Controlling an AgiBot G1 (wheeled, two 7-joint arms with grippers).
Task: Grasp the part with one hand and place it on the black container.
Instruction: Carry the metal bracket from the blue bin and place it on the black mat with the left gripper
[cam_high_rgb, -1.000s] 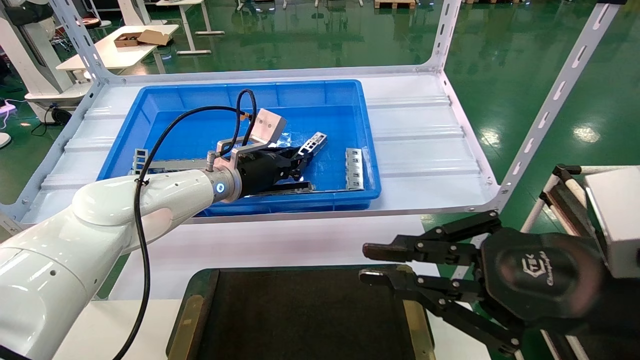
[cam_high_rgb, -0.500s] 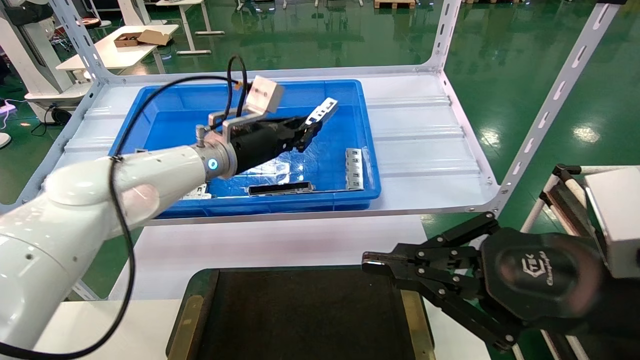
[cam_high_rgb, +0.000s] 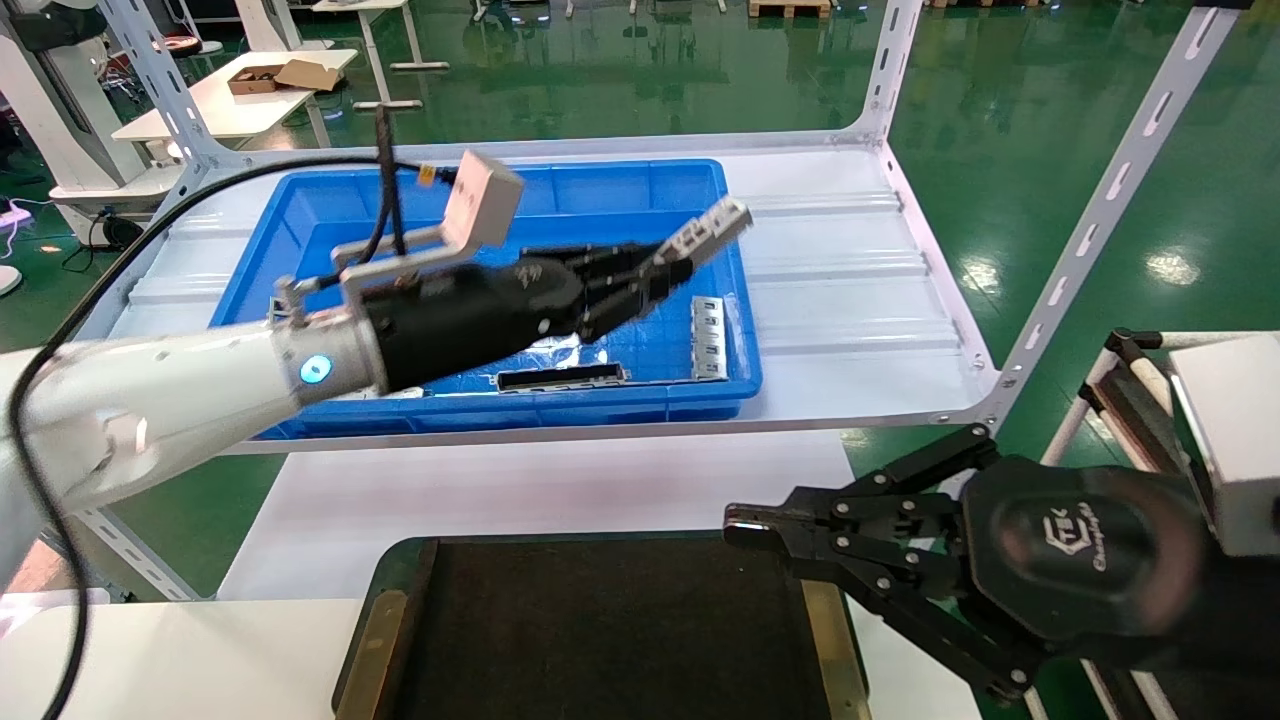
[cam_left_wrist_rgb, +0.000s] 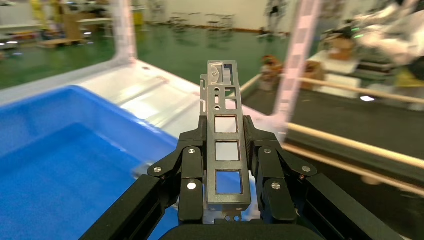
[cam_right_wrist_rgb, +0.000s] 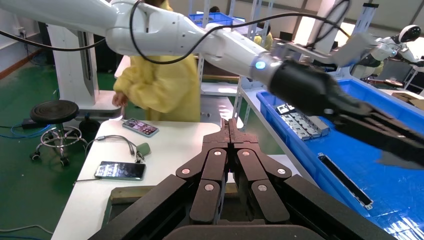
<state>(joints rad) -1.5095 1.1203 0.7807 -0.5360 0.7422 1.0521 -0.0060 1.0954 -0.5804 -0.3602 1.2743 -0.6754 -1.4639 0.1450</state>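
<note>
My left gripper is shut on the part, a slim silver-grey bar with rectangular windows. It holds the part in the air over the right rim of the blue crate, with the bar sticking out past the fingertips. In the left wrist view the part sits clamped between both fingers. The black container, a flat tray with brass side strips, lies at the near edge, below and nearer than the left gripper. My right gripper is shut and empty over the tray's far right corner; it also shows in its own wrist view.
In the crate lie a dark hollow bar and a grey slotted plate. The crate stands on a white shelf with slanted posts. In the right wrist view a person in yellow stands by a table with phones.
My left gripper has lifted the part out of the crate and carried it up and to the right. My right gripper closed its fingers early on and has since stayed still.
</note>
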